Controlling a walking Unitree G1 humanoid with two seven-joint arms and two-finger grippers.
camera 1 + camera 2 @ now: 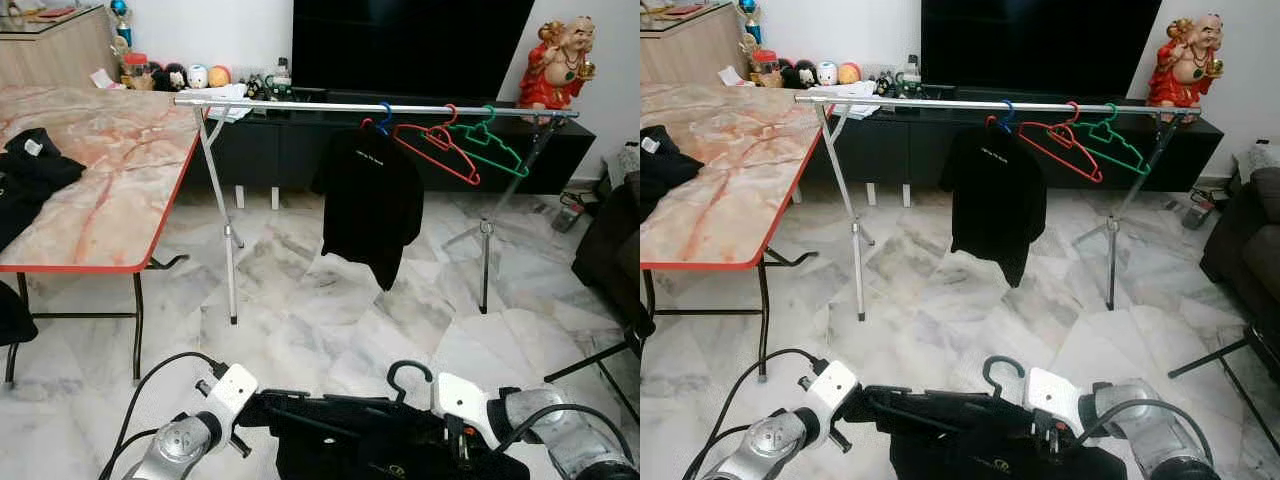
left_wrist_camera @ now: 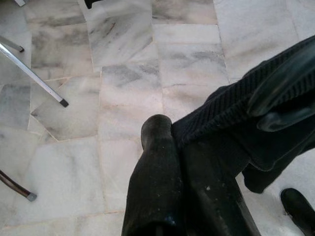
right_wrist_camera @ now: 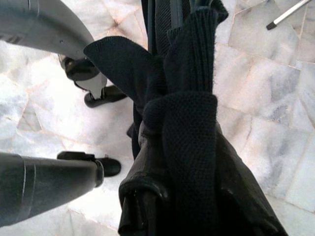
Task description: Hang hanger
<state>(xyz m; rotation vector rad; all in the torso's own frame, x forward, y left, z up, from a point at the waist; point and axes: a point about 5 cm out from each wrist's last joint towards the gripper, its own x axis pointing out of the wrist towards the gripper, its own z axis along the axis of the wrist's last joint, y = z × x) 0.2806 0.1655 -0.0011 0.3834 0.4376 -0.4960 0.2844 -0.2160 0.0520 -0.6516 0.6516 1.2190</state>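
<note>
Garment on black hanger [image 1: 410, 375] is hanging low between both claws, well short of the rail [image 1: 300, 104]. Left claw [image 1: 262, 408] is pinching the shirt's shoulder; right claw [image 1: 440, 425] is clamping bunched collar fabric. Risk: the hook is tilting and could miss the rail. Counter [image 1: 110, 200] edge is crowding the left; bare rail beside the hung shirt [image 1: 368, 205] is offering room.

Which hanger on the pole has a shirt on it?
The blue hanger, leftmost of the three on the silver rail, carries the black shirt. The red hanger and green hanger to its right hang bare.
</note>
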